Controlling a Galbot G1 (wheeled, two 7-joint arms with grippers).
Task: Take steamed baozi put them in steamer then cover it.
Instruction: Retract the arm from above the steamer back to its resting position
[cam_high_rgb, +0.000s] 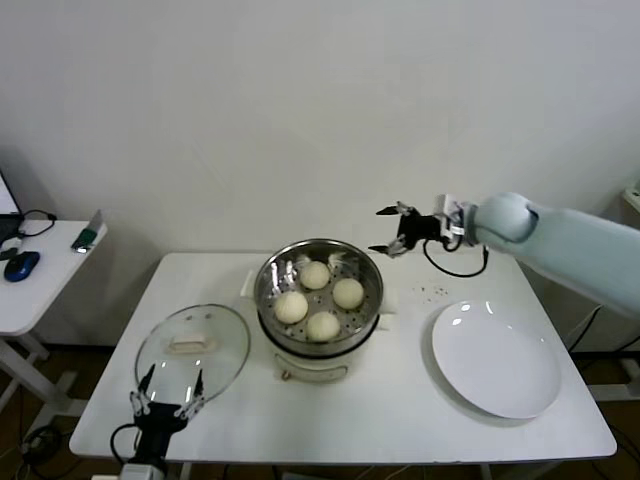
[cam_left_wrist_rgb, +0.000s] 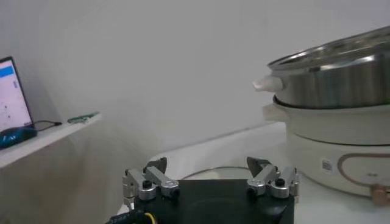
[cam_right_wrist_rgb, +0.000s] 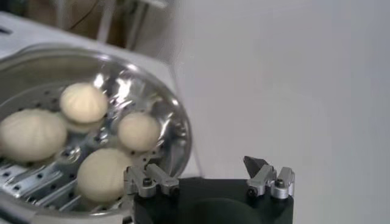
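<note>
Several cream-white baozi (cam_high_rgb: 319, 299) lie on the perforated tray inside the steel steamer (cam_high_rgb: 372, 275), mid-table; they also show in the right wrist view (cam_right_wrist_rgb: 83, 102). The glass cover (cam_high_rgb: 193, 345) with its cream handle lies flat on the table left of the steamer. My right gripper (cam_high_rgb: 392, 231) is open and empty, raised behind the steamer's right rim. My left gripper (cam_high_rgb: 168, 393) is open and empty at the near edge of the cover, low at the table's front left. In the left wrist view the steamer (cam_left_wrist_rgb: 341, 91) stands off to one side.
An empty white plate (cam_high_rgb: 495, 358) lies on the table's right part. A side table (cam_high_rgb: 35, 275) at far left holds a blue mouse and cables. A white block and cable sit on the right gripper's wrist. Small crumbs lie near the plate.
</note>
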